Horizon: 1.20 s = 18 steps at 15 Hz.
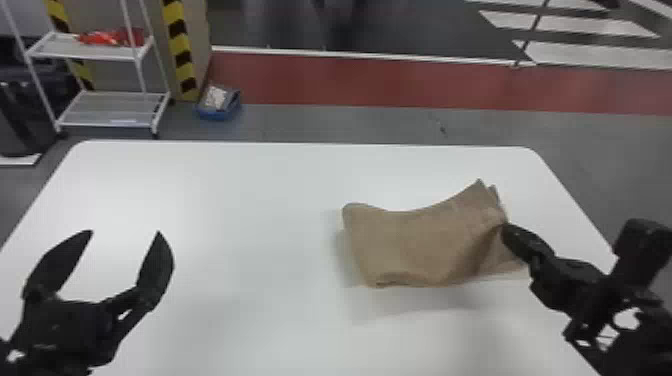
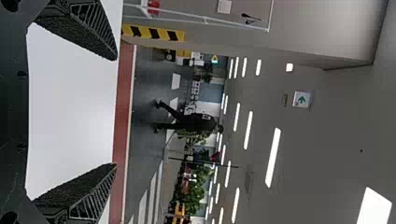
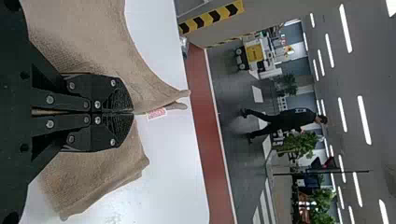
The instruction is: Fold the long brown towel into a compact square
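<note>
White table [image 1: 225, 200] carries the work. Brown towel [image 1: 415, 240] on its right half, near the right edge, well in from the left. Layered into a short bundle, so much of the folding looks done; no neat square yet: outline skewed, surface bunched toward the right. Likely left: a closing fold, then flattening and squaring up. Left gripper [image 1: 124, 233] over the table's left side, fingers spread, empty. Right gripper [image 3: 133, 112] clenched on towel cloth at its right part. Small red-and-white tag [image 3: 156, 114] just beside those fingertips.
</note>
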Motion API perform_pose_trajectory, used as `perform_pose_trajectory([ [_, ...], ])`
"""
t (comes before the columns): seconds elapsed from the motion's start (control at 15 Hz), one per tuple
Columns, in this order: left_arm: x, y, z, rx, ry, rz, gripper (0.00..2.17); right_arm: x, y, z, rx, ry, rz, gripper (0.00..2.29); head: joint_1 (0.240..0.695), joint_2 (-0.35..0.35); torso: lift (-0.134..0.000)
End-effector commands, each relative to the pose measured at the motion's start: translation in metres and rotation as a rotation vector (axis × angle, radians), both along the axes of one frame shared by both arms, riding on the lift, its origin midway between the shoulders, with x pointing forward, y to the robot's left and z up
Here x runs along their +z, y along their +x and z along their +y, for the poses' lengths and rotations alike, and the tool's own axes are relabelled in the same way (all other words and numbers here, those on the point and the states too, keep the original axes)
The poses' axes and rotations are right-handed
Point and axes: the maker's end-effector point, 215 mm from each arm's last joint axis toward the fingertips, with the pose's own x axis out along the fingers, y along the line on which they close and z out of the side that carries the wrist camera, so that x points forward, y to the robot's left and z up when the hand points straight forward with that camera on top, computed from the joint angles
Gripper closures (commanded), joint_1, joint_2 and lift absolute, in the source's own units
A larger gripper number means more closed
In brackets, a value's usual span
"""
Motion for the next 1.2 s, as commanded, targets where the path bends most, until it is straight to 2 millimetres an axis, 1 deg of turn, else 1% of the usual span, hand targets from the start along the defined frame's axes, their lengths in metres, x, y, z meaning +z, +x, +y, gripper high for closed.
perform_pose_trajectory([
  [0.0, -0.002, -0.001, -0.002, -0.004, -0.006, 0.000, 0.06, -0.025, 0.000, 0.001, -0.002, 0.011, 0.033, 1.48, 0.695, -0.142, -0.123],
  [0.13, -0.003, -0.002, -0.004, -0.009, -0.004, 0.003, 0.07, -0.021, 0.004, -0.012, -0.023, 0.009, 0.026, 1.48, 0.695, -0.147, -0.123],
  [0.27, -0.006, -0.003, -0.003, -0.009, -0.005, 0.009, 0.07, -0.012, 0.006, -0.028, -0.048, 0.009, 0.010, 1.48, 0.695, -0.156, -0.123],
  [0.47, -0.008, -0.003, -0.004, -0.013, -0.005, 0.013, 0.07, 0.001, 0.010, -0.047, -0.066, 0.024, -0.001, 1.48, 0.695, -0.186, -0.123],
  [0.53, -0.009, -0.004, -0.005, -0.016, -0.006, 0.014, 0.07, 0.008, 0.013, -0.059, -0.081, 0.011, -0.012, 1.48, 0.695, -0.191, -0.123],
  [0.67, -0.011, -0.004, -0.005, -0.016, -0.008, 0.017, 0.07, -0.001, 0.023, -0.069, -0.076, 0.012, 0.006, 1.48, 0.695, -0.205, -0.123],
  [0.8, -0.011, -0.004, -0.006, -0.019, -0.007, 0.017, 0.07, -0.008, 0.036, -0.068, -0.056, 0.034, 0.014, 1.48, 0.695, -0.225, -0.123],
  [0.87, -0.011, -0.004, -0.007, -0.020, -0.008, 0.017, 0.08, -0.010, 0.045, -0.066, -0.041, 0.046, 0.015, 1.48, 0.695, -0.226, -0.123],
  [0.93, -0.011, -0.004, -0.007, -0.020, -0.008, 0.017, 0.08, -0.007, 0.054, -0.065, -0.027, 0.057, 0.009, 1.48, 0.695, -0.225, -0.123],
  [1.0, -0.012, -0.004, -0.006, -0.019, -0.007, 0.020, 0.08, 0.001, 0.061, -0.063, -0.014, 0.063, -0.007, 1.48, 0.695, -0.223, -0.123],
  [1.07, -0.011, -0.004, -0.006, -0.019, -0.007, 0.018, 0.08, 0.007, 0.065, -0.059, 0.000, 0.070, -0.021, 1.48, 0.695, -0.220, -0.123],
  [1.13, -0.010, -0.004, -0.006, -0.020, -0.007, 0.017, 0.08, 0.008, 0.064, -0.058, 0.008, 0.075, -0.021, 1.48, 0.695, -0.214, -0.123],
])
